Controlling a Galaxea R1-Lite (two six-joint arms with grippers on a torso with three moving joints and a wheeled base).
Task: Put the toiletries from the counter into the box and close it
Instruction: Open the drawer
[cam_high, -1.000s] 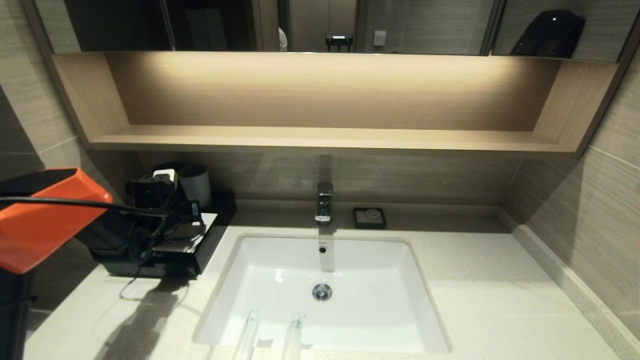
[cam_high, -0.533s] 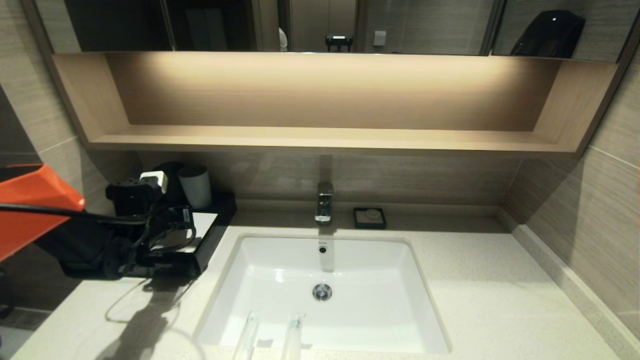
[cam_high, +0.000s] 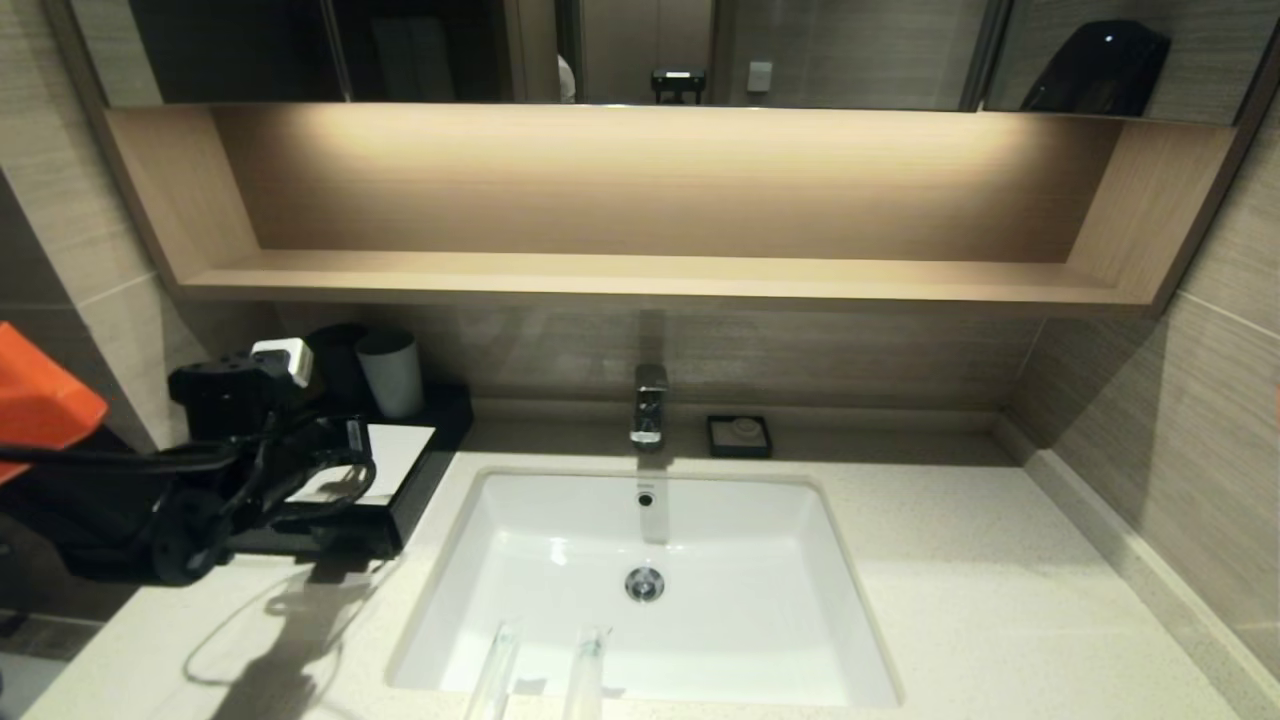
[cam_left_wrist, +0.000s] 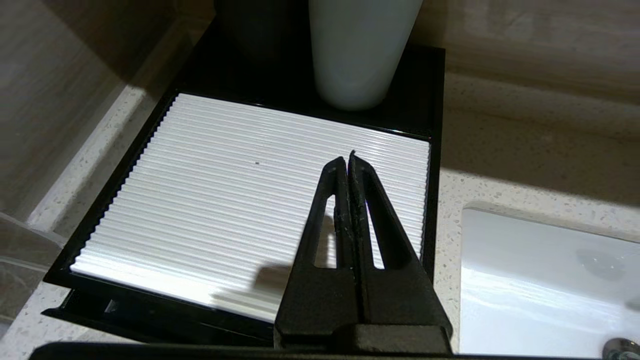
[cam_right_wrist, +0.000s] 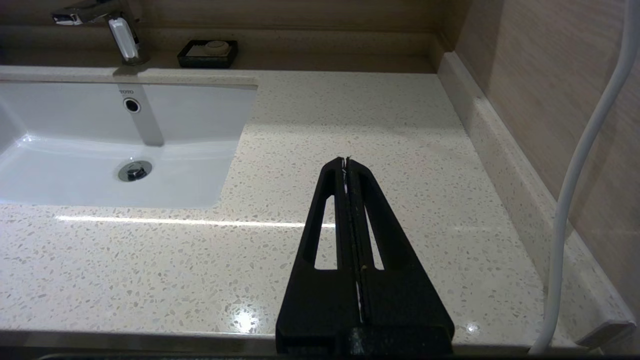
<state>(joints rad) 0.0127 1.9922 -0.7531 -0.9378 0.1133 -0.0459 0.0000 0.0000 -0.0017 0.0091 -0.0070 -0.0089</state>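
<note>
With my left tool (cam_left_wrist: 348, 162) pressed together, empty, over the box (cam_high: 395, 455) at left, packets (cam_high: 540, 675) at bottom centre could roll into the sink (cam_high: 750, 560) if nudged.

- Counter (cam_right_wrist: 350, 115): speckled cream stone, polished and glossy.
- Box (cam_left_wrist: 250, 200): glossy black frame, finely ribbed white top.
- Sink (cam_high: 640, 560): smooth, shiny white.
- Faucet (cam_high: 648, 403): bright metal.

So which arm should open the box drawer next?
Probably left. The left gripper, shut, hovers over the box at the counter's left end. The right gripper, also shut, sits above bare counter on the sink's far side.
</note>
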